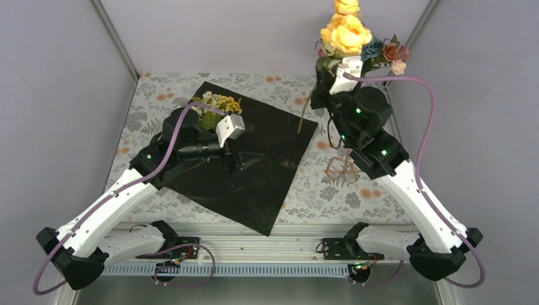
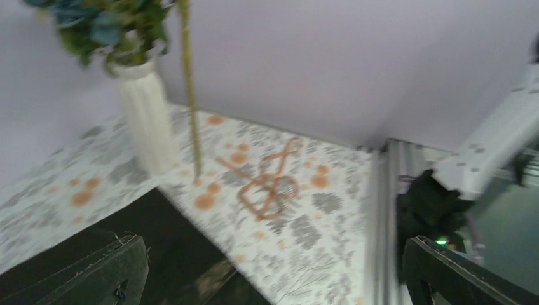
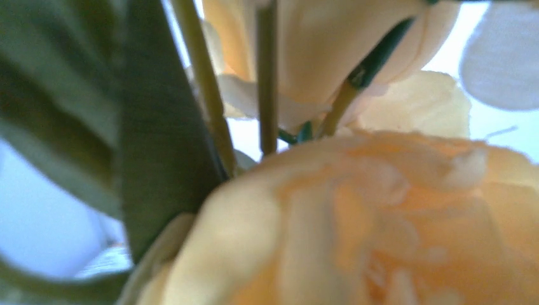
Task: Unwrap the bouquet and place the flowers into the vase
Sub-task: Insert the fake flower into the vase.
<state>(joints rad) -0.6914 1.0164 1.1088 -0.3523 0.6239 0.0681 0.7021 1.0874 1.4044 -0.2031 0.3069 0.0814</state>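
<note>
Gripper L (image 2: 274,246) wide apart, empty, high over black sheet (image 1: 254,171); small flower bunch (image 1: 217,103) near its wrist, far side, on sheet. Gripper R (image 1: 327,75) raised, clamped on yellow flowers (image 1: 346,32): blooms above it, stem (image 1: 307,109) hanging below, just beside white vase (image 2: 149,121) w/ blue blooms (image 2: 108,25) in it. Vase upright on desk (image 1: 152,101).

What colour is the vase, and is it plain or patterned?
White, with vertical ribs and no print; the vase shows best in the left wrist view.
</note>
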